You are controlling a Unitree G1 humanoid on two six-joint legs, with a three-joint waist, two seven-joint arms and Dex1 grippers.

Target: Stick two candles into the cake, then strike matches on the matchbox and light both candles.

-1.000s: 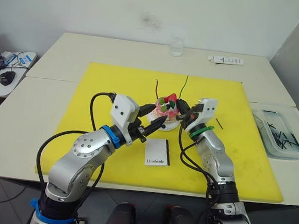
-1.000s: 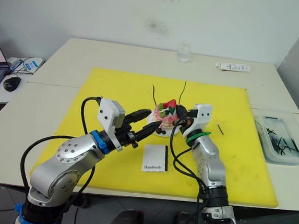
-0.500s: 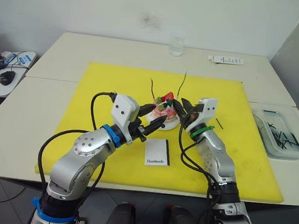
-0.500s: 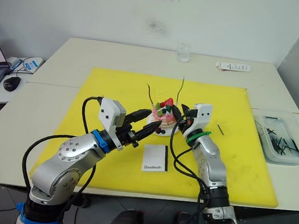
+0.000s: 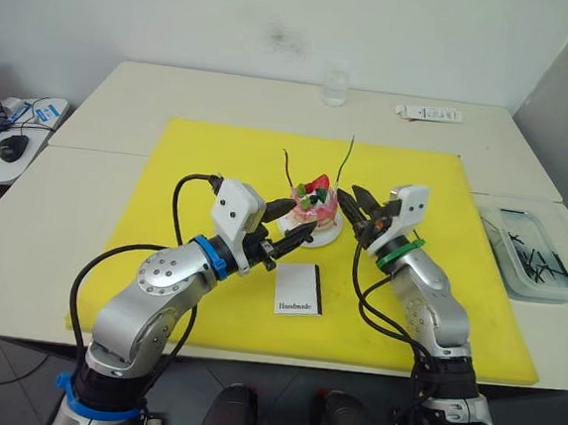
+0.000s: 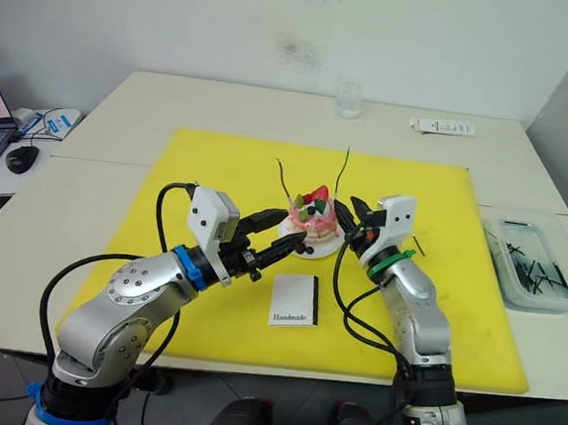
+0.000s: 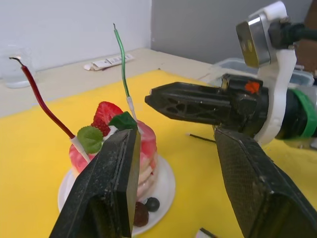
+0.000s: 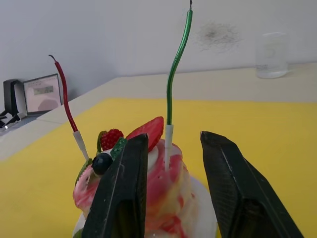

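The pink cake (image 5: pixel 314 207) stands on its white plate (image 5: pixel 328 236) in the middle of the yellow mat. Both candles stand stuck in its top: the dark red candle (image 5: pixel 289 170) on the left, the green candle (image 5: pixel 347 160) on the right. My left gripper (image 5: pixel 302 216) is open at the cake's left front, its fingers (image 7: pixel 116 178) just short of the plate. To the cake's right my right gripper (image 5: pixel 357 209) is open and empty, a little apart from it. The white matchbox (image 5: pixel 299 288) lies flat in front of the cake. One match (image 5: pixel 416 234) lies on the mat to the right.
A clear bin (image 5: pixel 530 249) holding several dark sticks sits off the mat's right edge. A glass (image 5: pixel 335 88) and a white tube (image 5: pixel 427 114) are at the table's back. A mouse (image 5: pixel 13 146) lies on the side table at far left.
My right gripper has drawn back to the right, away from the cake, leaving the green candle standing. The cake and candles shifted slightly left. The left gripper stayed in place.
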